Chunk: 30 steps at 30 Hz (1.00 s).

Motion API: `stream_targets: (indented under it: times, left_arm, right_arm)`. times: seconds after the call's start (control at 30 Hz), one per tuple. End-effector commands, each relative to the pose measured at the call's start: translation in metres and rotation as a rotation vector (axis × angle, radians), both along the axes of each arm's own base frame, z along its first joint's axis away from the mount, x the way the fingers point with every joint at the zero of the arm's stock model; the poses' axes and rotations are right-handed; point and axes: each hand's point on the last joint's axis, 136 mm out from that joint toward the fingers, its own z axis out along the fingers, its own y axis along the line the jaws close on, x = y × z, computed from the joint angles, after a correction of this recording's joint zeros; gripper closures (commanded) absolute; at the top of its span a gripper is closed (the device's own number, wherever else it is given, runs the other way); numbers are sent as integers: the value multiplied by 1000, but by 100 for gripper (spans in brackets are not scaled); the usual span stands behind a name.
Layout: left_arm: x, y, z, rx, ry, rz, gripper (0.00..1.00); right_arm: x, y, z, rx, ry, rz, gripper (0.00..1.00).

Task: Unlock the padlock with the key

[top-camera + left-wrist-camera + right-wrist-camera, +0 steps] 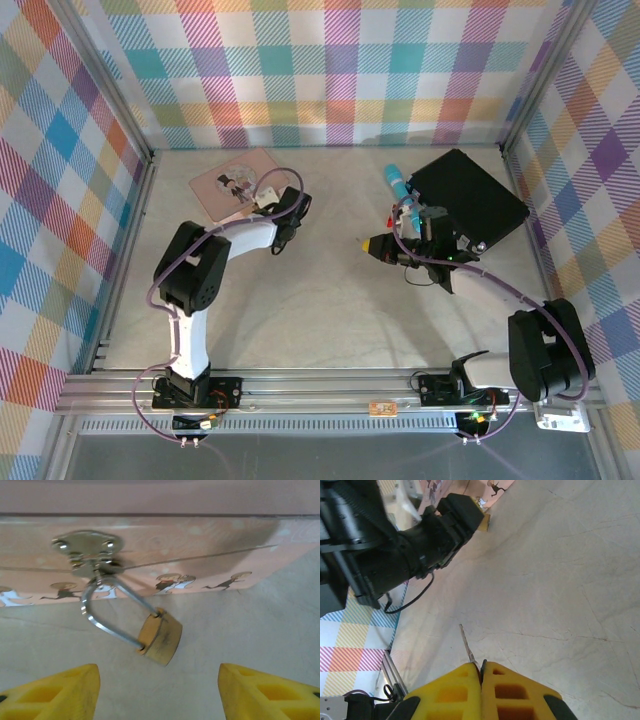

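The brass padlock (pixel 162 640) hangs just in front of my left gripper (pixel 157 675), which is open, its yellow fingers (pixel 65 692) apart on either side and touching nothing. The lock's silver shackle (pixel 100 617) runs through the metal latch (pixel 87 550) of the pink tin (pixel 210 545). From above, the pink tin (pixel 235 183) is at the back left. My right gripper (pixel 378 245) hovers mid-table, right of centre. In its wrist view the right gripper (pixel 481 667) is shut on the key (pixel 467 645), whose thin blade sticks out ahead.
A black flat case (pixel 470 200) lies at the back right with a teal cylinder (pixel 397 183) beside it. Plaid walls enclose the table. A metal rail (pixel 320 385) runs along the near edge. Bare tabletop lies between the two arms.
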Motion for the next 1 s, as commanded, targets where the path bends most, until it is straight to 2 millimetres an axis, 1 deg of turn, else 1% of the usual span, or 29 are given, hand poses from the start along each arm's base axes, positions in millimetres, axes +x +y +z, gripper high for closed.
stream_targets:
  times: [0.0, 0.03, 0.13, 0.33, 0.43, 0.53, 0.67, 0.73, 0.8, 0.97]
  left_arm:
    - [0, 15, -7, 93, 24, 66, 36]
    - [-4, 18, -12, 114, 50, 70, 36]
    - [-2, 20, -20, 110, 69, 82, 35]
    - [7, 23, -31, 70, 95, 102, 35]
    - [8, 24, -38, 51, 132, 101, 37]
    - [6, 28, -41, 26, 140, 107, 44]
    - [-3, 34, -44, 0, 166, 95, 60]
    - [-10, 37, -42, 11, 174, 81, 61]
    - [-15, 39, -41, 13, 176, 64, 59]
    - [-13, 42, -47, 22, 213, -1, 48]
  right_arm:
    - [-4, 0, 5, -12, -32, 15, 100]
    - [-4, 0, 5, -12, -35, 16, 100]
    - [-4, 0, 6, -10, -39, 17, 100]
    - [-2, 3, 4, -1, -31, 26, 100]
    - [-3, 2, 3, -3, -31, 25, 100]
    - [-4, 1, 4, -6, -37, 18, 100]
    - [-6, 0, 4, -9, -41, 15, 100]
    - [-6, -1, 3, -9, -39, 13, 100]
    - [-5, 0, 3, -9, -35, 14, 100]
    - [-4, 3, 5, -12, -31, 35, 100]
